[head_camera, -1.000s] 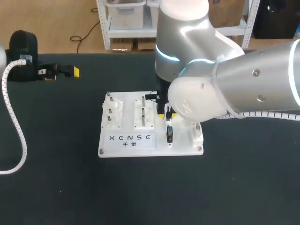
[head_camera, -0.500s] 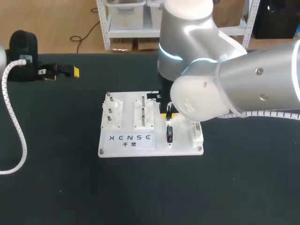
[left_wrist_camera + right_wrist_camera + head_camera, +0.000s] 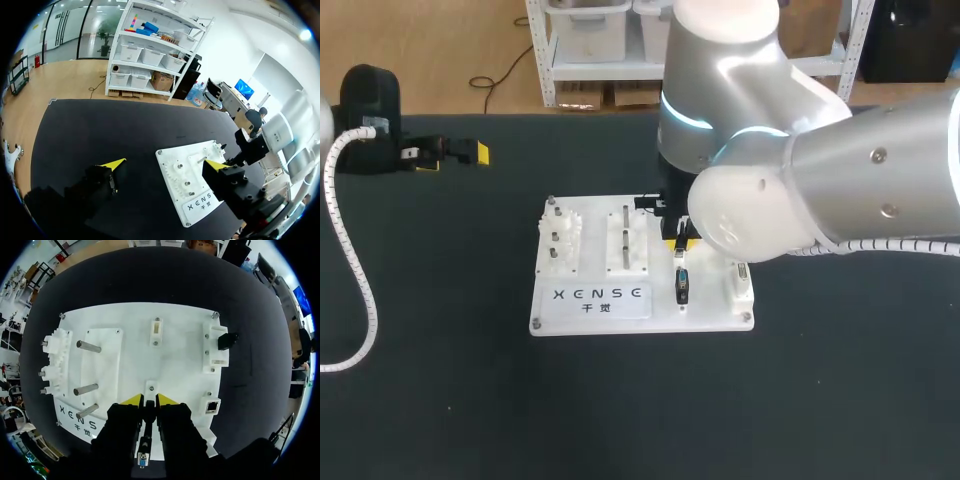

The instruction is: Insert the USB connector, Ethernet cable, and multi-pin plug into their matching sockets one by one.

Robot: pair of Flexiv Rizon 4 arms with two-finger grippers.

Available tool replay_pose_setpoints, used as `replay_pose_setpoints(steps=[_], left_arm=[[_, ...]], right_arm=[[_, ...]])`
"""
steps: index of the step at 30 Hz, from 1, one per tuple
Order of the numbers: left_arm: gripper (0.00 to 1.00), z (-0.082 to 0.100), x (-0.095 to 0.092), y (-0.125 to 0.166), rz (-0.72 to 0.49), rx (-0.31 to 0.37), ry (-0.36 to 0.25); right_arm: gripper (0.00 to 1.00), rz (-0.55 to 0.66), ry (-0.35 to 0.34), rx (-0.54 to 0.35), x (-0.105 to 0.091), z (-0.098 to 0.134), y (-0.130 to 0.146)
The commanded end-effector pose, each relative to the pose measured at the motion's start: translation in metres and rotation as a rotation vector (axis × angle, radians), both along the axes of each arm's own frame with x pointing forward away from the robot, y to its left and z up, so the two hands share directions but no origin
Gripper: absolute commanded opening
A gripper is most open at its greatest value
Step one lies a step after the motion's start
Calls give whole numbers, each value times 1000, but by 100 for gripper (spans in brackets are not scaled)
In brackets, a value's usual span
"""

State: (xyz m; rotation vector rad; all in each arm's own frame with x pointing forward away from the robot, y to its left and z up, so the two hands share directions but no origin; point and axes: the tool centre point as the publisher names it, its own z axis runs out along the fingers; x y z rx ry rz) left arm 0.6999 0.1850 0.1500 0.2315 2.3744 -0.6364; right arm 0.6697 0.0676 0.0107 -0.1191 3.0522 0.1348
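Two grippers in the head view: my right gripper [image 3: 680,243] hangs over the white board [image 3: 590,305] on the dark worktop [image 3: 440,400], and my left gripper [image 3: 452,158] sits well apart from the board.

Left wrist view: that gripper gapes wide, empty.

Right wrist view: my fingers pinch the multi-pin plug [image 3: 143,459] over the board. I judge seating it comes next, and that needs square alignment.

Silver right arm [image 3: 865,170], apparently cyan-ringed joint.

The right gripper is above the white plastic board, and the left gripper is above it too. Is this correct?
Not fully. The head view shows the left gripper beside the white plastic board, over the black table to its left. The right gripper, shut on a black cable, is above the board.
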Motion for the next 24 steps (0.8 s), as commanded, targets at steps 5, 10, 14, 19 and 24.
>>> replay_pose_setpoints(steps=[5,10,14,19,24], left_arm=[[100,0,0,0,0,0,0],[100,0,0,0,0,0,0],[100,0,0,0,0,0,0],[100,0,0,0,0,0,0],[100,0,0,0,0,0,0]], right_arm=[[0,1,-25,1,-7,6,-3],[0,-3,-42,8,-7,15,-7],[0,-17,-56,16,-4,22,-17],[0,-44,-67,18,0,30,-34],[0,-58,-75,8,1,32,-46]])
